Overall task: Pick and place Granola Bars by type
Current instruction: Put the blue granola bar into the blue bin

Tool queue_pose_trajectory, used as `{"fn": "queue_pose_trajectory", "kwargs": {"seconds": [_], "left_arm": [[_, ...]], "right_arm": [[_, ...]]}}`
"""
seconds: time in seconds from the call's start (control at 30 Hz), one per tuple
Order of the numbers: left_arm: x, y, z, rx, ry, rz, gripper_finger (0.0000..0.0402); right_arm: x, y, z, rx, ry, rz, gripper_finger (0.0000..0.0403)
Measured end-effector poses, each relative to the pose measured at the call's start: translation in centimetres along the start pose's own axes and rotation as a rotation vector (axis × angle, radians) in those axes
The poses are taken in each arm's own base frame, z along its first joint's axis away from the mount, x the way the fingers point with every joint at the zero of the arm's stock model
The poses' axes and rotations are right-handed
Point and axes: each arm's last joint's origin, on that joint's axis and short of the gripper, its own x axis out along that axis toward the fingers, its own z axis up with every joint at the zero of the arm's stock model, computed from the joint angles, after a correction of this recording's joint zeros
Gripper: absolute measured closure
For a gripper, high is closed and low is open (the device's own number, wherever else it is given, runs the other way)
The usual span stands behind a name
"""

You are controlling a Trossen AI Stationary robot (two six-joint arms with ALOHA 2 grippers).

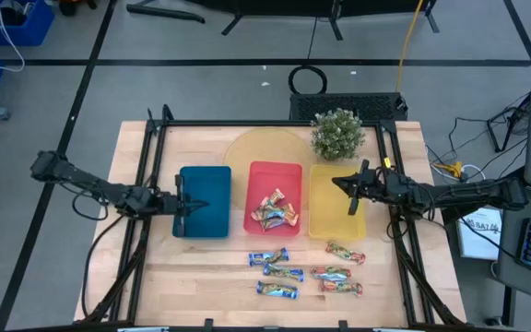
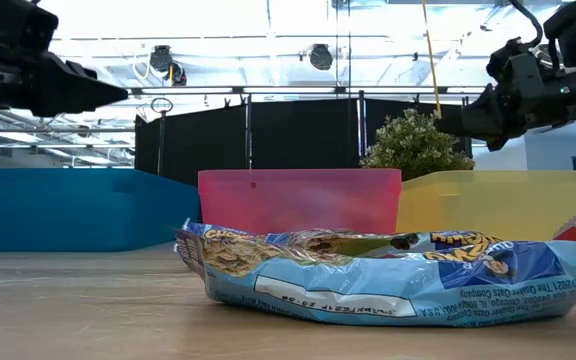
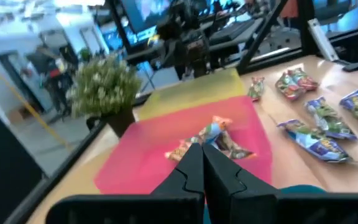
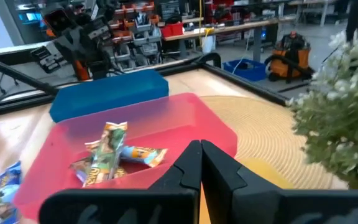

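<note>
Several gold/tan bars (image 1: pixel 275 210) lie heaped in the red tray (image 1: pixel 258 175), and both wrist views show them too (image 3: pixel 211 138) (image 4: pixel 107 155). Three blue bars (image 1: pixel 282 273) lie flat on the table near its front edge, with three red-green bars (image 1: pixel 336 273) to their right. One blue bar (image 2: pixel 398 275) fills the low view. My left gripper (image 1: pixel 189 205) hovers shut above the blue tray (image 1: pixel 212 221), its fingers (image 3: pixel 191 168) pointing toward the red tray. My right gripper (image 1: pixel 347 185) hovers shut above the yellow tray (image 1: pixel 332 223) and holds nothing (image 4: pixel 201 163).
The three trays stand side by side across the middle of the table. Behind them are a potted plant (image 1: pixel 337 134) and a round yellow mat (image 1: pixel 261 148). A black frame (image 1: pixel 275 124) runs around the table. Bare wood lies in front of the blue tray.
</note>
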Motion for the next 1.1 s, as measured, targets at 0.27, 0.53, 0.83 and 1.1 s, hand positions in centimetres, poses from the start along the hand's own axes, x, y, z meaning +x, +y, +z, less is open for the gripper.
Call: {"fn": "queue_pose_trajectory", "kwargs": {"seconds": [0.27,0.53,0.83,1.1], "left_arm": [[0.0,0.2,0.3,0.027,-0.026,0.033,0.0380],[0.0,0.5,0.2,-0.094,-0.001,0.133,0.0361],[0.0,0.5,0.2,-0.206,-0.009,0.132,0.0360],[0.0,0.4,0.2,-0.192,-0.006,0.132,0.0360]], "right_arm": [[0.4,0.7,0.6,-0.093,0.057,-0.004,0.0403],[3.6,7.9,11.3,-0.334,0.260,0.032,0.0403],[10.6,21.7,13.8,-0.649,0.753,0.004,0.0403],[13.2,30.2,7.4,-0.768,0.913,0.124,0.0390]]}}
